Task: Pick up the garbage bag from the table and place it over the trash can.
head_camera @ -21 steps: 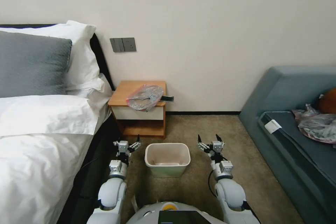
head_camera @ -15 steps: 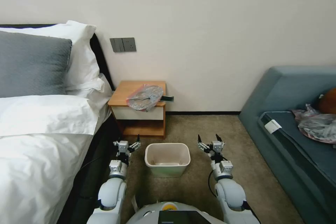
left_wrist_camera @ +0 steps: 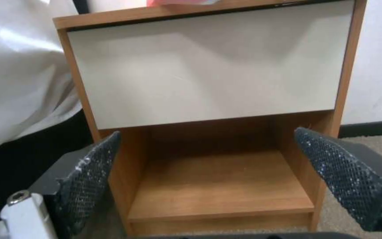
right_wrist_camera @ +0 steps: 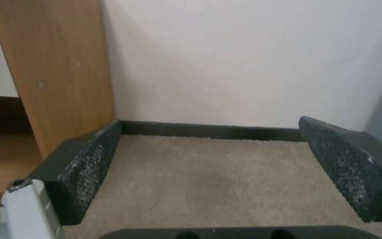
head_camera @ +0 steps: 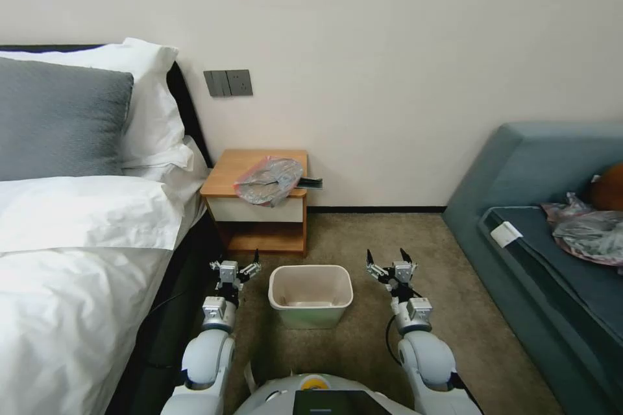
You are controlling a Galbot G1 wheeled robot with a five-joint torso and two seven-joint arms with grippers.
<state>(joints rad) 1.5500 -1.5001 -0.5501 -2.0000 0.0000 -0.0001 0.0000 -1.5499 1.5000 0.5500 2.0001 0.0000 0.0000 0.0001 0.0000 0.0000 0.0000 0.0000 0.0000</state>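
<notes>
While the garbage bag (head_camera: 268,180) lies crumpled on the nightstand (head_camera: 241,168), draping over its front edge above the white drawer (left_wrist_camera: 209,66), I see the trash can (head_camera: 311,296) on the carpet in front, nothing visible inside. Left gripper (head_camera: 234,268) and right gripper (head_camera: 390,262) flank the can, both with fingers spread apart, holding nothing. No legible writing anywhere.
</notes>
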